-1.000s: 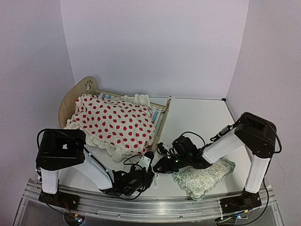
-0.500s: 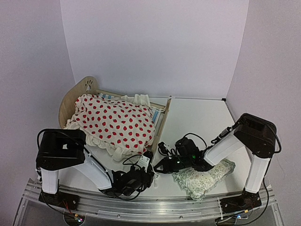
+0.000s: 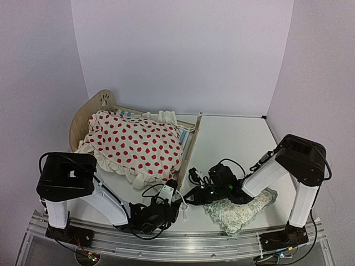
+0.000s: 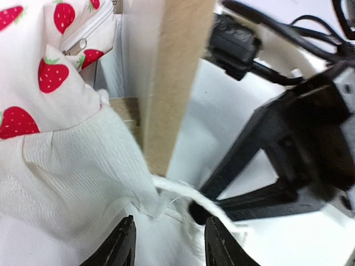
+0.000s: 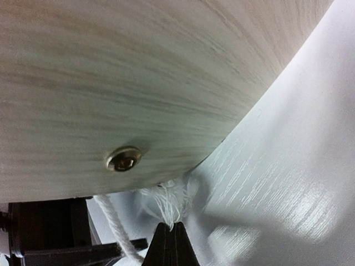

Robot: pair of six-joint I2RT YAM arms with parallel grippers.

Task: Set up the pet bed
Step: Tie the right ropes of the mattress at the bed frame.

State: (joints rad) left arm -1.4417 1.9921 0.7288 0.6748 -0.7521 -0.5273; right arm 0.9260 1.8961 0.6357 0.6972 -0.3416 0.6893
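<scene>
The pet bed stands at the back left, and its wooden footboard fills the right wrist view. The cream red-dotted cushion lies on the bed and hangs over its near side. My right gripper is shut on the frayed end of a white cord just under the footboard. My left gripper is open, its fingers on either side of the cushion's white frill and the cord. The green floral pillow lies under the right arm.
A screw head sits in the footboard. The two grippers are close together near the table's front middle. White walls close in the back and sides. The metal base rail runs along the near edge.
</scene>
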